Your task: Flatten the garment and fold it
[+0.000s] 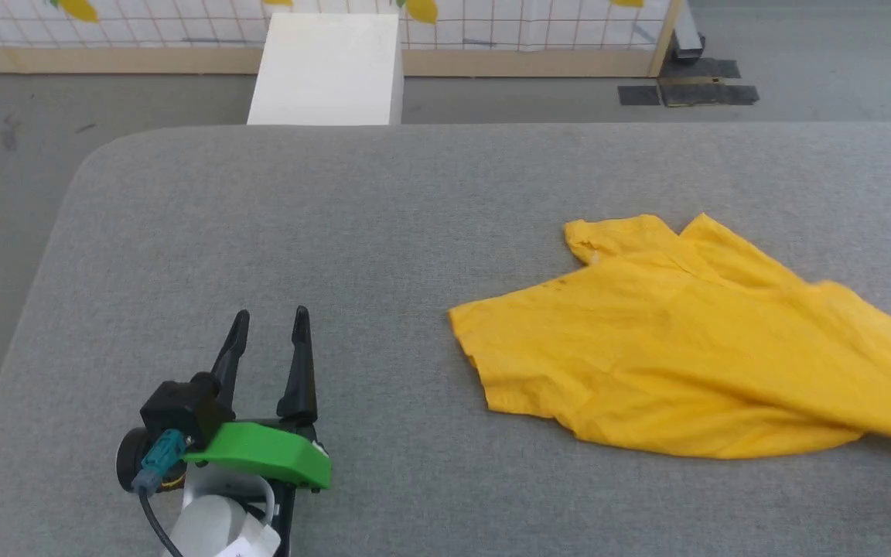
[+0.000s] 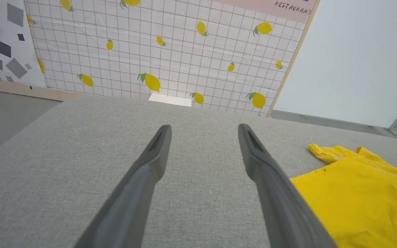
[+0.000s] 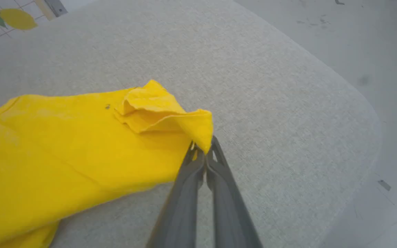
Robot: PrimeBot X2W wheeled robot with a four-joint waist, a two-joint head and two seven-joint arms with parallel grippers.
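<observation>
The garment [image 1: 685, 348] is a mustard-yellow T-shirt lying rumpled on the right half of the grey padded table [image 1: 384, 216], plain side up, running off the head view's right edge. My left gripper [image 1: 269, 317] stands open at the lower left, well apart from the cloth, nothing between its fingers [image 2: 157, 148]; the garment [image 2: 360, 196] lies to its right. In the right wrist view my right gripper [image 3: 203, 146] is shut on a corner of the garment [image 3: 81, 144], pinching a lifted fold of its hem near the table's rounded corner.
A white box [image 1: 329, 70] stands on the floor beyond the table's far edge, in front of a lemon-patterned tiled wall [image 2: 171, 51]. Dark floor mats [image 1: 685, 85] lie at the far right. Grey floor surrounds the table's rounded corners.
</observation>
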